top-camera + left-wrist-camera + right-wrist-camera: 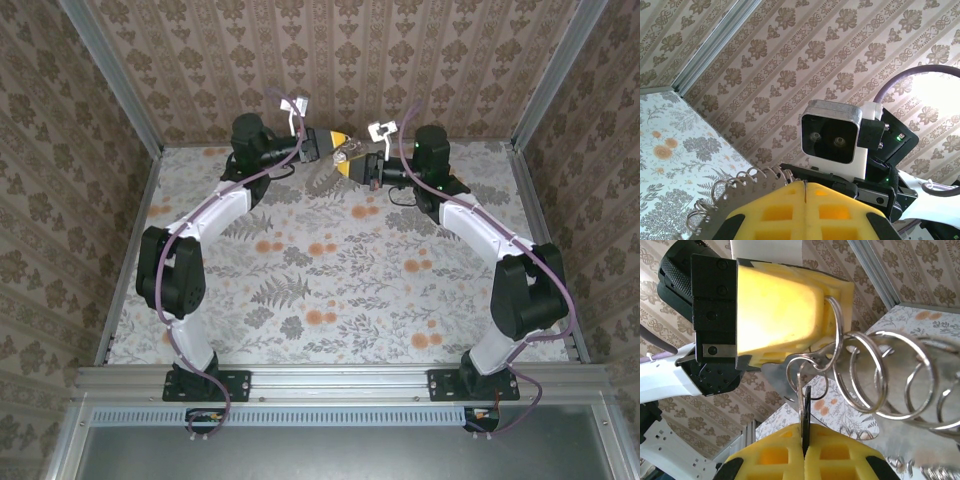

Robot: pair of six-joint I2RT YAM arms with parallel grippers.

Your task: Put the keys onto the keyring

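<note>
Keyring (838,335) between fingers (780,310); tabletop (330,290) seemingly open.

The bench (330,290) is covered in a pale cloth printed with grey ferns and orange flowers. It is enclosed by walls (330,60) papered in beige damask stripes, joined by aluminium posts (112,75).

Left gripper (805,187): yellow fingers pressed together, only a thin seam between them. A curved row of metal rings (735,189) fans out from under their left edge. Directly opposite, close, is the other arm's wrist camera (832,137). Floral tabletop (667,165) at left; patterned wall (790,60) behind.
</note>
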